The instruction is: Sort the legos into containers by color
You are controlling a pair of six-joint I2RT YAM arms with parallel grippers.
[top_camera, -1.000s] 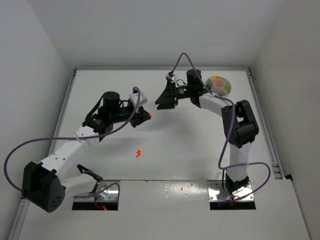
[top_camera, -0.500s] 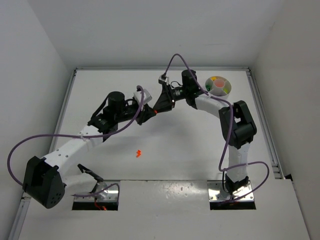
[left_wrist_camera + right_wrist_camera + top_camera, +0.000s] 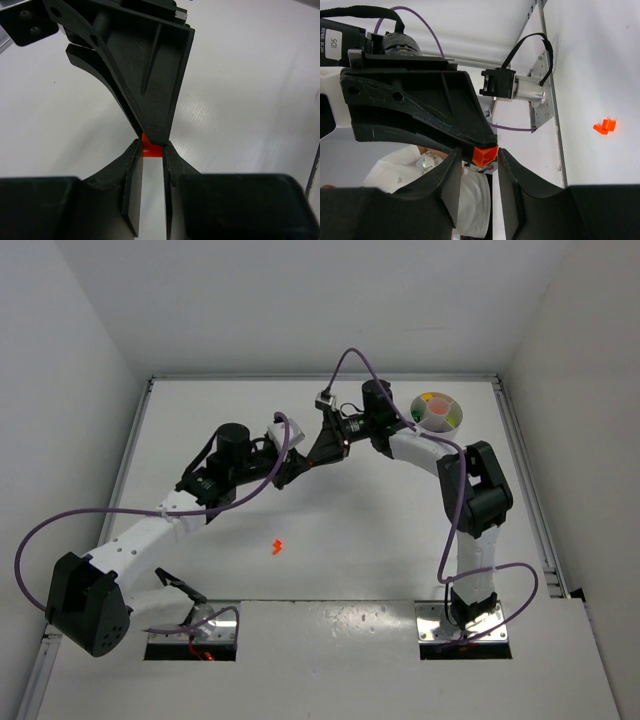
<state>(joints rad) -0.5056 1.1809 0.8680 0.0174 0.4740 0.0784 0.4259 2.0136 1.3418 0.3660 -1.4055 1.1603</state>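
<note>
The orange-red lego brick (image 3: 485, 156) hangs above the tabletop (image 3: 380, 540), clamped in the tips of the left pincer (image 3: 150, 146). The right pincer (image 3: 479, 156) straddles it tip to tip, fingers slightly apart, with a sliver of gap on one side. It looks tiny, light, stiff and slick, so pinch its free end squarely. The left fingertips crowd it. A second orange-red piece (image 3: 277, 545) lies below both pincers, and the divided dish (image 3: 462, 412) sits behind the right pincer's wrist.

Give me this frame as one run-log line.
phase: mid-air handover | left gripper: shut on orange-red lego | right gripper: open, straddling it | table: second orange-red lego lying loose
</note>
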